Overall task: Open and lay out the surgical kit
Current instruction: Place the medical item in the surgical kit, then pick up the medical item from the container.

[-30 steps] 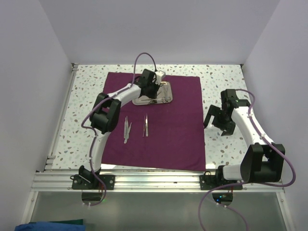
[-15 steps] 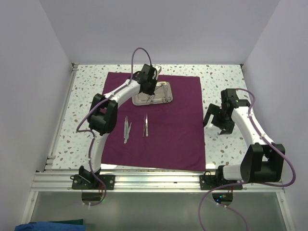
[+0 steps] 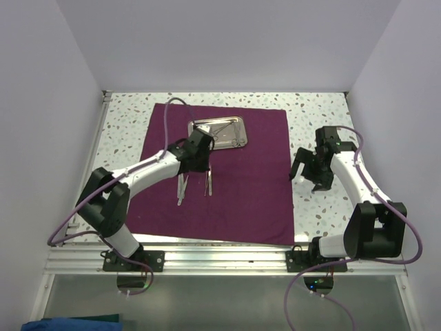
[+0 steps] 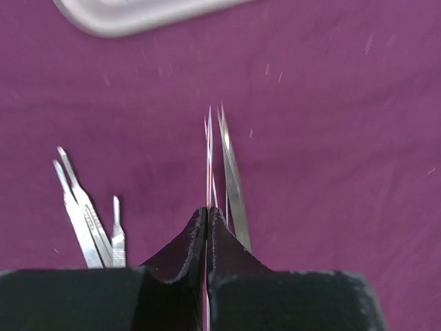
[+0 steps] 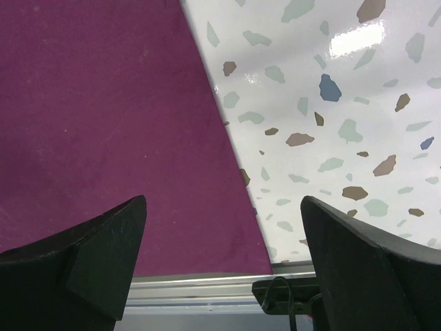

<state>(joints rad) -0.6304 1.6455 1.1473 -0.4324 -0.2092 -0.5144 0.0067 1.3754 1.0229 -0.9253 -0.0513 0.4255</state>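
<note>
Left wrist view: left gripper (image 4: 207, 212) pressed together, pinching a thin silver instrument (image 4: 209, 152) edge-on over the purple cloth (image 4: 331, 138), steel tray (image 4: 124, 17) at upper left. Right gripper (image 5: 222, 207) spread wide at the cloth's right edge.

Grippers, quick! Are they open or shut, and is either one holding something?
Left gripper: shut on a thin silver tool.
Right gripper: open, holding nothing.
</note>
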